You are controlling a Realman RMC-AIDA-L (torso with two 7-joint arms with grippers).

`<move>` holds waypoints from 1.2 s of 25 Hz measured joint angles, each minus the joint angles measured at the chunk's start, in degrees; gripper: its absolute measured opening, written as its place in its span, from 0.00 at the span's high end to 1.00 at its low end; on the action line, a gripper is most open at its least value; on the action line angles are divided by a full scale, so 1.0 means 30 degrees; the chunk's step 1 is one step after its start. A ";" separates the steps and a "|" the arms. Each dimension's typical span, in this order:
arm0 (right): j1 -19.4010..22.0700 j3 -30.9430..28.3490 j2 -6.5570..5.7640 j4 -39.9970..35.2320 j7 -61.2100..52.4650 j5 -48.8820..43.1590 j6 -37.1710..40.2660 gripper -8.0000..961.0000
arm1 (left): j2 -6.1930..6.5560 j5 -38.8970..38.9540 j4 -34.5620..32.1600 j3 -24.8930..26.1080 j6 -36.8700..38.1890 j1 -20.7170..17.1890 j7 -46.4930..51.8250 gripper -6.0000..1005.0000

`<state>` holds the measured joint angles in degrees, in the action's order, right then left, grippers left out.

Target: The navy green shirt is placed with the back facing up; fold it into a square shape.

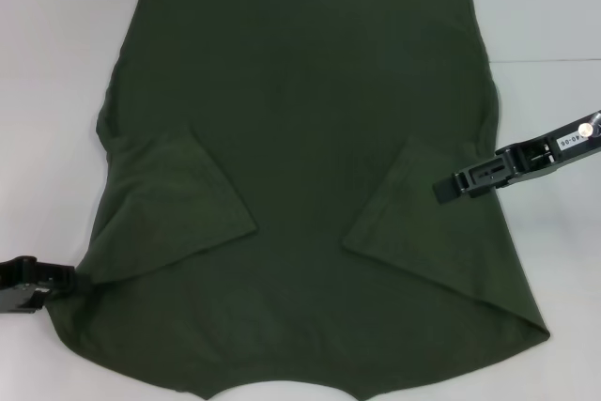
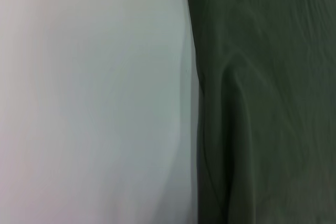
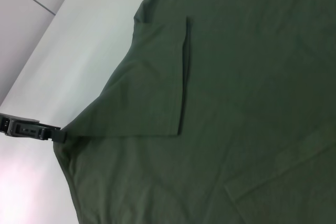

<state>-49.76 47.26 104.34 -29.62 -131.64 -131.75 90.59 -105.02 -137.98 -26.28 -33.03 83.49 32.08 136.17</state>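
Spread back-up across the white surface (image 1: 554,25), navy green shirt (image 1: 310,91) with both sleeves folded inward to square the outline; left gripper (image 1: 83,281) closing on its shoulder edge, right gripper (image 1: 449,187) above the right sleeve, opening impossible to tell.

shirt (image 1: 300,138) collar: cut off at the head view's bottom edge
left hand (image 1: 80,281) fingertips: one visible on top of shirt edge
shirt front: face down, unseen
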 joint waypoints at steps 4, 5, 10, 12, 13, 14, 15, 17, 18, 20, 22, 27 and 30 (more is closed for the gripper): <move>-0.0017 0.0009 0.0021 0.0000 0.0017 0.0001 -0.0002 0.04 | 0.0001 -0.0001 0.0001 0.0058 -0.0009 -0.0008 0.0007 0.44; -0.0018 0.0009 0.0023 0.0000 0.0021 0.0000 -0.0002 0.04 | 0.0001 -0.0001 0.0001 0.0060 -0.0010 -0.0011 0.0008 0.45; -0.0027 0.0009 0.0050 -0.0001 0.0044 0.0001 0.0000 0.04 | -0.0028 -0.0001 -0.0001 0.0105 -0.0193 -0.0022 0.0055 0.50; -0.0022 0.0010 0.0050 0.0001 0.0047 0.0001 -0.0005 0.04 | -0.0043 -0.0001 -0.0001 0.0122 -0.0268 -0.0026 0.0083 0.53; -0.0017 0.0009 0.0052 0.0000 0.0048 0.0002 -0.0011 0.04 | -0.0045 -0.0001 -0.0002 0.0124 -0.0295 -0.0028 0.0121 0.55; -0.0015 0.0009 0.0061 0.0000 0.0049 0.0001 -0.0014 0.04 | -0.0046 -0.0001 0.0004 0.0111 -0.0326 -0.0028 0.0176 0.56; -0.0014 0.0009 0.0067 0.0000 0.0050 0.0001 -0.0015 0.04 | -0.0048 -0.0004 0.0049 0.0066 -0.0410 -0.0030 0.0294 0.57; -0.0009 0.0009 0.0076 0.0000 0.0052 0.0001 -0.0022 0.04 | -0.0053 -0.0032 0.0157 -0.0011 -0.0585 -0.0030 0.0487 0.61; -0.0007 0.0009 0.0078 0.0000 0.0057 0.0000 -0.0022 0.04 | -0.0055 -0.0043 0.0189 -0.0025 -0.0646 -0.0035 0.0541 0.63; -0.0003 0.0009 0.0078 0.0000 0.0069 0.0001 -0.0024 0.04 | -0.0056 -0.0049 0.0195 -0.0016 -0.0679 -0.0061 0.0554 0.67; 0.0001 0.0009 0.0078 0.0000 0.0074 0.0001 -0.0024 0.04 | -0.0056 -0.0053 0.0200 -0.0010 -0.0636 -0.0063 0.0558 0.72; 0.0005 0.0035 0.0078 0.0000 0.0081 0.0002 -0.0052 0.04 | -0.0057 -0.0060 0.0206 -0.0039 -0.0564 -0.0025 0.0560 0.84; 0.0032 0.0038 0.0079 0.0009 0.0067 -0.0005 -0.0013 0.04 | -0.0057 -0.0060 0.0206 -0.0033 -0.0525 -0.0020 0.0568 0.93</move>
<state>-49.66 47.37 104.58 -29.59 -131.44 -131.76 90.55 -105.20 -138.17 -25.66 -33.13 81.92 32.02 137.88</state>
